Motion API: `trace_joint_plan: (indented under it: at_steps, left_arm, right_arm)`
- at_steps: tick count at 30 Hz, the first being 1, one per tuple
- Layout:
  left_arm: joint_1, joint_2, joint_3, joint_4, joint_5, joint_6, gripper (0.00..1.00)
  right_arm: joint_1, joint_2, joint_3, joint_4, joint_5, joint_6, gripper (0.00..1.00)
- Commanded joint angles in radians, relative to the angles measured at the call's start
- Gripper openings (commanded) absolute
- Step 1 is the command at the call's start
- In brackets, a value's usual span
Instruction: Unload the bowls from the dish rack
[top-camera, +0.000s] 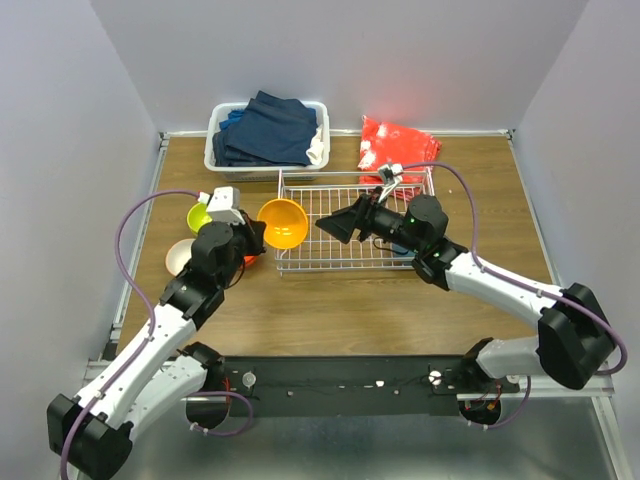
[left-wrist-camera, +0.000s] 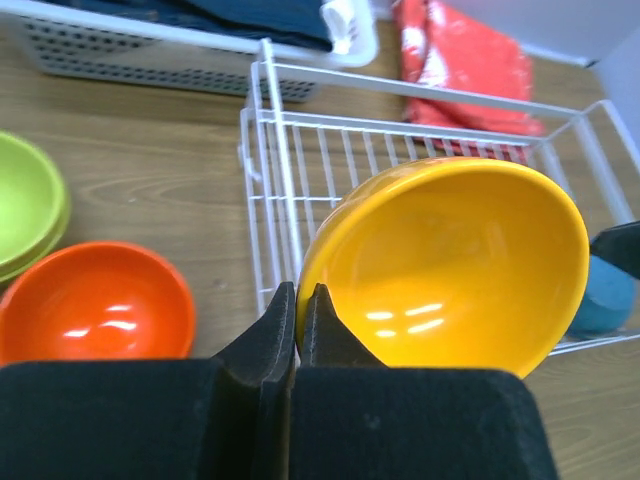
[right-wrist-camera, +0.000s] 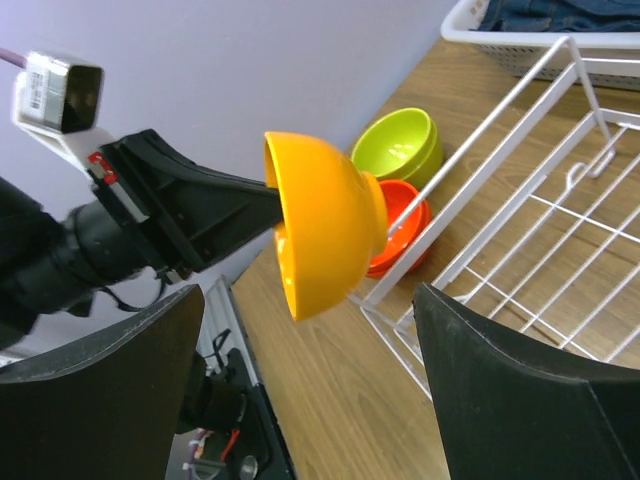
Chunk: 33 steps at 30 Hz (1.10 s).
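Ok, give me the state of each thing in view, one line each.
Glossy yellow-orange bowl: held in air, tipped on its side.
Left gripper: jaws shut on that bowl's rim.
Right gripper: jaws open, holding nothing.
White wire dish rack: on the table, nearly emptied.
Teal blue bowl: in the rack, mostly hidden.
Lime green bowls: stacked upright on the table.
Red-orange bowl: upright on the table.

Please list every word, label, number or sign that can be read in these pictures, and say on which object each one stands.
No text is readable in any view.
white box on the left wrist: a label with dark print, too blurred to read.
red packet at the back of the table: white marks, too blurred to read.
yellow-orange bowl: no print visible.
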Motion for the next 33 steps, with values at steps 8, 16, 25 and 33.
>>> trace_joint_plan:
  at_steps: [8, 16, 25, 33]
  left_arm:
    - [0.006, 0.034, 0.299, -0.636, -0.301, -0.057, 0.0]
    - [0.011, 0.077, 0.327, -0.956, -0.309, -0.296, 0.0]
    - [0.021, 0.062, 0.166, -0.947, -0.214, -0.465, 0.0]
    - [0.021, 0.062, -0.032, -0.741, -0.237, -0.551, 0.0]
  right_arm:
    - [-0.002, -0.1, 0.03, -0.217, 0.213, -0.187, 0.93]
    - [0.0, -0.171, -0.016, -0.24, 0.317, -0.248, 0.94]
    - [0.001, -0.244, -0.07, -0.226, 0.356, -0.268, 0.94]
    - [0.0, -0.293, -0.095, -0.248, 0.416, -0.306, 0.94]
